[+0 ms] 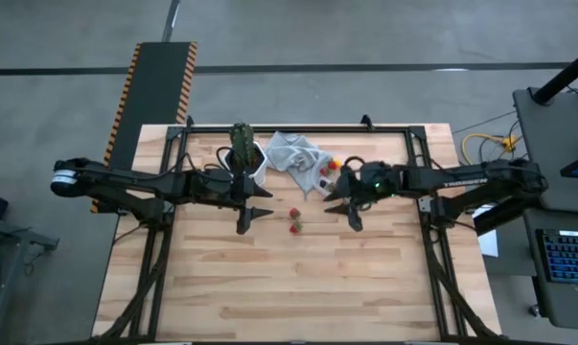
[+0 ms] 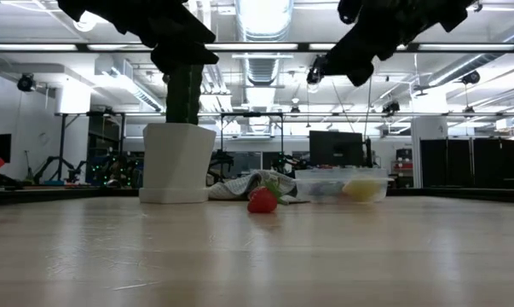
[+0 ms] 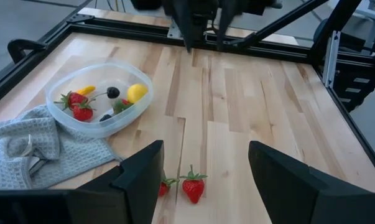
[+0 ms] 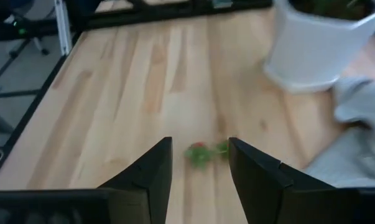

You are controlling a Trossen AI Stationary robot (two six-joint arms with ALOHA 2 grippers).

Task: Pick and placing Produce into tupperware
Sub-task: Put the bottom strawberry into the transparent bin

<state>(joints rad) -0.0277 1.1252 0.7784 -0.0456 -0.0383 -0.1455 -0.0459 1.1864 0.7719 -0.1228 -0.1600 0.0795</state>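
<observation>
Basically, two strawberries (image 3: 193,185) lie on the table (image 3: 249,124) just ahead of the left gripper (image 3: 206,180), fingers wide; right gripper (image 4: 199,171) fingers apart, empty. Probably light, rigid, rolly: pinch across body. Tupperware (image 3: 100,99) nearby.

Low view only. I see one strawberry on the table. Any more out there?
Observer: Two. The left wrist view shows two loose strawberries side by side on the wood.
Operator: Right arm holding anything?
Observer: No. The right gripper has its fingers apart with nothing between them.
Operator: What's in the tupperware?
Observer: The tupperware holds red strawberries, a yellow lemon, a dark berry and an orange piece.
</observation>
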